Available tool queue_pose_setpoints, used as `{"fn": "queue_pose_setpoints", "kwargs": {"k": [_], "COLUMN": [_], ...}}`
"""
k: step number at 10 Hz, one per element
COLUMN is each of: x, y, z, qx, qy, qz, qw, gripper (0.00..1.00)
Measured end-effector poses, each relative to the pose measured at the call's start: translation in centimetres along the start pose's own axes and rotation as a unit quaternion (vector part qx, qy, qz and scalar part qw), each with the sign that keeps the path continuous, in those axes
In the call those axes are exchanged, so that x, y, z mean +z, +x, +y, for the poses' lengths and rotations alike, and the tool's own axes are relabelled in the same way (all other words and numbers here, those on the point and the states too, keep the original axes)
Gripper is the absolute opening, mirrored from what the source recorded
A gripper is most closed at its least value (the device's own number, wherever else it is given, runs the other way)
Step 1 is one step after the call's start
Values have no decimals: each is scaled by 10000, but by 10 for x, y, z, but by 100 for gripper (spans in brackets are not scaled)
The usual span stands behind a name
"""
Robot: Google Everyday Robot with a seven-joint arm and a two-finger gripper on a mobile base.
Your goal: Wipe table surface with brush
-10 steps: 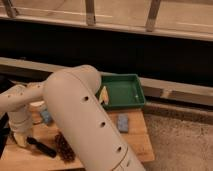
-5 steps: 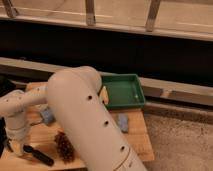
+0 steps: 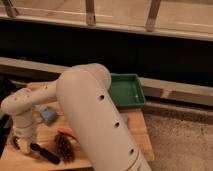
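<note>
The table surface (image 3: 141, 136) is a light-brown wooden board across the lower part of the camera view. The brush (image 3: 46, 153) is a slim black tool lying low across the board near its front left edge. Its left end meets my gripper (image 3: 19, 145). The gripper points down at the board's front left corner and is shut on the brush. My large white arm (image 3: 95, 120) fills the middle of the view and hides much of the board.
A dark red grape-like cluster (image 3: 64, 147) lies just right of the brush, with a small orange-red item (image 3: 67, 134) above it. A blue object (image 3: 48, 116) sits behind the gripper. A green tray (image 3: 129, 92) stands at the back right.
The gripper has moved toward the board's front edge, carrying the brush. The brush now lies lower and closer to the grape-like cluster.
</note>
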Motion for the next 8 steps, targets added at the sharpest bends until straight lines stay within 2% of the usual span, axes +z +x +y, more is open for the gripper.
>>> {"fn": "queue_pose_setpoints", "kwargs": {"k": [3,5,8], "x": [-11,-13,-2], "y": [-46,-71,-73], "z": [-13,-3,32], "qx": [-200,-468,-876], "qy": [140,158,-43], "qz": [-80,-128,-54], "qw": [9997,9987,9961], "gripper": [0,0,0]}}
